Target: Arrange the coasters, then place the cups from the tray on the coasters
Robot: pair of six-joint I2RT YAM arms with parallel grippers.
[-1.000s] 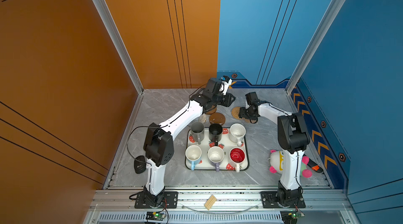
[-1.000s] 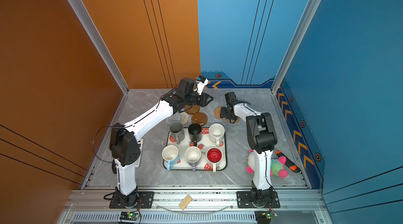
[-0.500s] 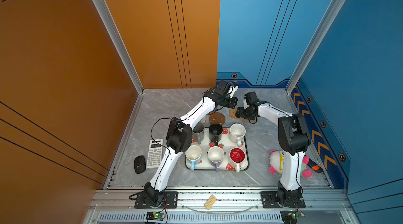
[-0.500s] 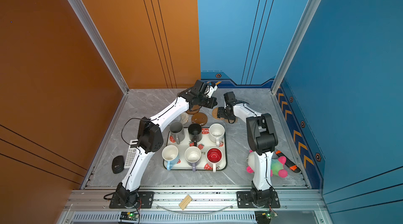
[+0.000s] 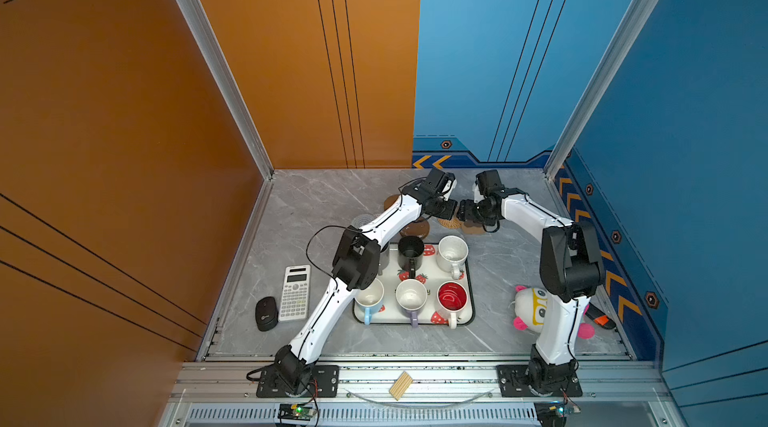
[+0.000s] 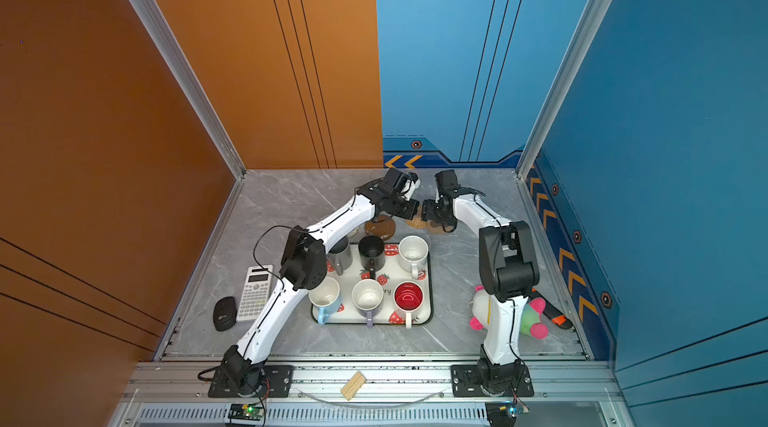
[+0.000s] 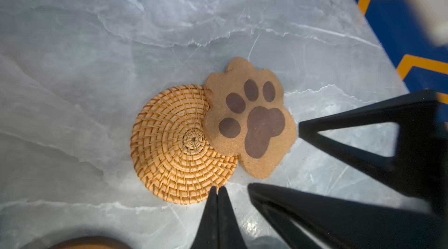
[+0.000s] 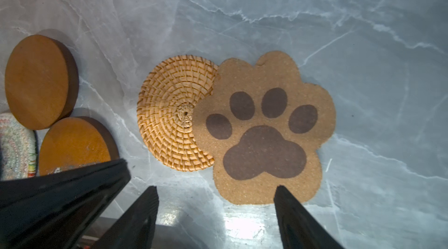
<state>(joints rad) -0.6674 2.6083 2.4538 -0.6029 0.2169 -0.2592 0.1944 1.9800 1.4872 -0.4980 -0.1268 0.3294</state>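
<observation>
While paw-print coaster (image 8: 264, 126) atop rattan coaster (image 8: 169, 114), left gripper (image 7: 217, 192) closed, right gripper (image 8: 217, 187) spread, both empty.

Lab robot cell: orange-blue panel walls (image 5: 291, 71), aluminium-framed marble tabletop (image 5: 316, 204).

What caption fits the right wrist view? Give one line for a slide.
Open right hand poised at the paw-print coaster, which overlaps the rattan coaster on the marble table.
</observation>
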